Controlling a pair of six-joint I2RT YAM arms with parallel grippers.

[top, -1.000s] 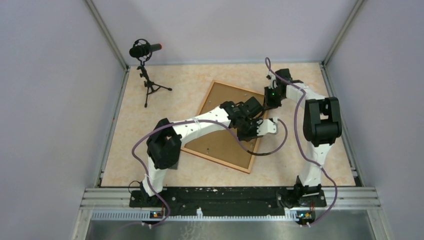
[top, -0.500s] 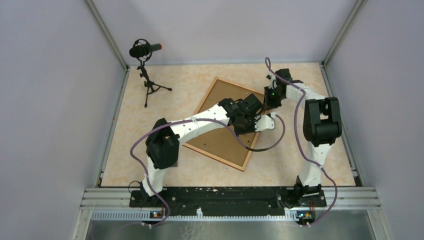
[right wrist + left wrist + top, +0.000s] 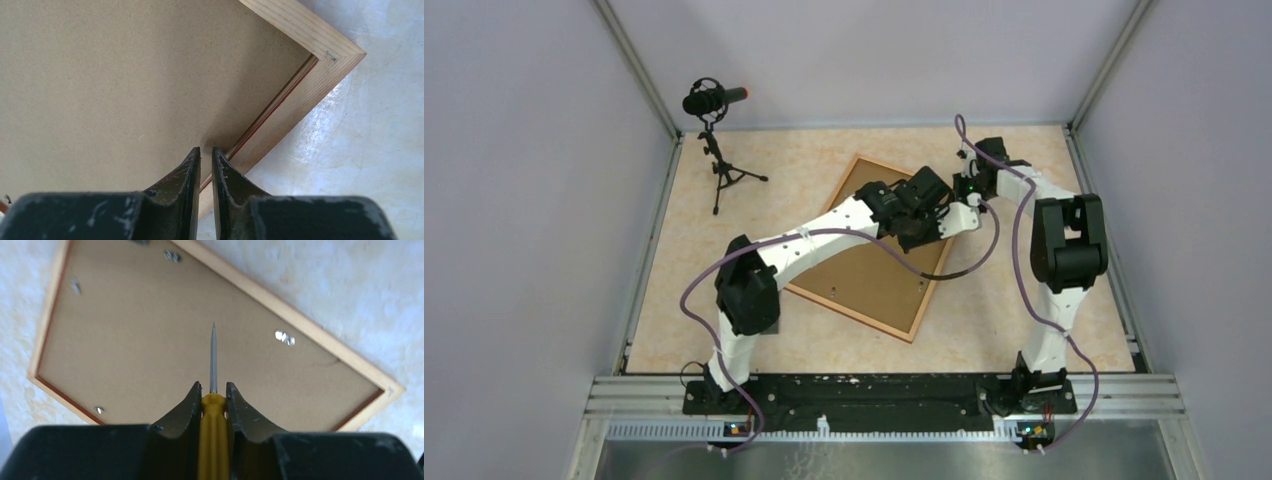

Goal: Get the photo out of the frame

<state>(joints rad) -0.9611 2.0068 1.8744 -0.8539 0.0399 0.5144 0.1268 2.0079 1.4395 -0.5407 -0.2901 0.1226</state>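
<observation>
Clip-release step. Frame point(image 3: 854, 290) lies face-down on counter point(image 3: 684, 250), photo hidden under backing. Left claw point(image 3: 213, 390) grasps yellow screwdriver point(image 3: 214, 412) aimed at backing. Right claw point(image 3: 206, 152), nearly clenched and empty, sits at frame corner edge. Next: lever metal clips point(image 3: 285, 337) aside.

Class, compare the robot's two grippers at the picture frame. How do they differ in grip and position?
The left gripper is clamped on a yellow-handled screwdriver; the right gripper has nothing between its nearly closed fingers. The left gripper aims at the inner part of the frame's brown back; the right gripper sits at that back's edge, near a corner. Both point down at the back of the frame.
</observation>
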